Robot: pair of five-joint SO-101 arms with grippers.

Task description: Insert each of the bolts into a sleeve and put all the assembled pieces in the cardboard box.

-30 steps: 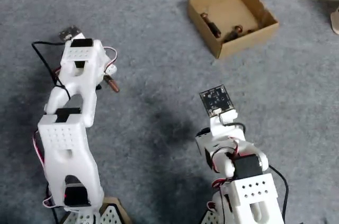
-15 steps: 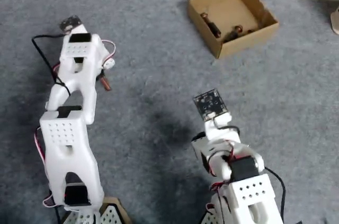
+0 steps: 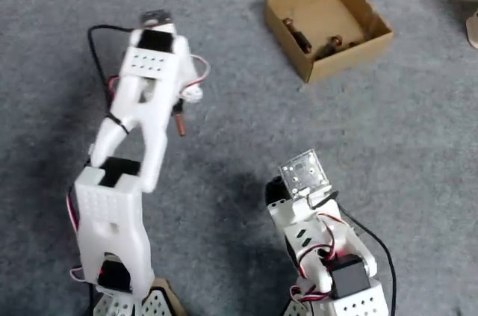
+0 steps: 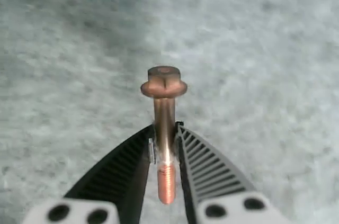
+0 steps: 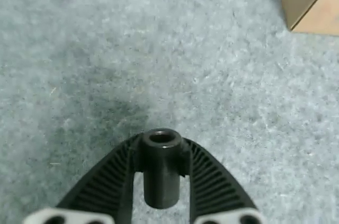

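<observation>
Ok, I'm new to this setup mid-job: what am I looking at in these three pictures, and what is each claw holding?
Two small white robot arms, the left arm and the right arm, sit side by side on a grey carpet. The high picture looks down on both. The other two come from a camera on each arm's wrist, looking along its claw. The left gripper is shut on a copper bolt, head pointing outward. The right gripper is shut on a black sleeve, hole facing out. On the carpet stands the cardboard box, with a few assembled pieces inside.
</observation>
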